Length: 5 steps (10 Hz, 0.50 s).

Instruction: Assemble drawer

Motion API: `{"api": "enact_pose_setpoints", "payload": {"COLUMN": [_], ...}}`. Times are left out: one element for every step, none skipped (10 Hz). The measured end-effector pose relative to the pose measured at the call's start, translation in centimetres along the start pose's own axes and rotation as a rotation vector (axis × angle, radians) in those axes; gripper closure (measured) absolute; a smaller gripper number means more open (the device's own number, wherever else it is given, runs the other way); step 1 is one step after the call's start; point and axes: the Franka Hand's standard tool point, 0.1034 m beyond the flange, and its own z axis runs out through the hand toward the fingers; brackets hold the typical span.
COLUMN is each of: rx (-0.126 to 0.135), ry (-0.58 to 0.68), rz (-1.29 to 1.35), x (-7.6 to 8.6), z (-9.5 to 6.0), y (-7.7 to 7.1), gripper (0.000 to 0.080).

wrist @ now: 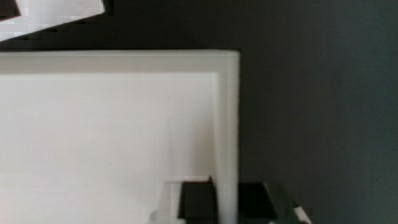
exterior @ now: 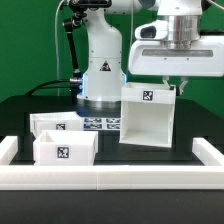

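The gripper (exterior: 176, 86) was clamped on the case's (exterior: 146, 115) upper wall edge, apparently to steady or reposition it on the bench (exterior: 200, 125) for the two small boxes (exterior: 62, 137).

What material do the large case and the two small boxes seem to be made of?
The large case looks like white plastic, smooth and matt: flat, thin, even walls, which the wrist view confirms. The two small boxes look alike, thin-walled and open-topped. Painted board cannot be ruled out. The square tags look like printed paper.
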Motion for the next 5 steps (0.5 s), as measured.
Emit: {"api": "enact_pose_setpoints", "payload": {"rx": [0.000, 0.000, 0.000, 0.000, 0.000], "ry": [0.000, 0.000, 0.000, 0.000, 0.000], "rz": [0.000, 0.000, 0.000, 0.000, -0.012], "x": [0.00, 0.00, 0.00, 0.00, 0.20], "z": [0.00, 0.00, 0.00, 0.00, -0.02], "y": [0.00, 0.00, 0.00, 0.00, 0.13], "gripper": [0.0763, 0.0763, 0.0763, 0.0763, 0.0763]}}
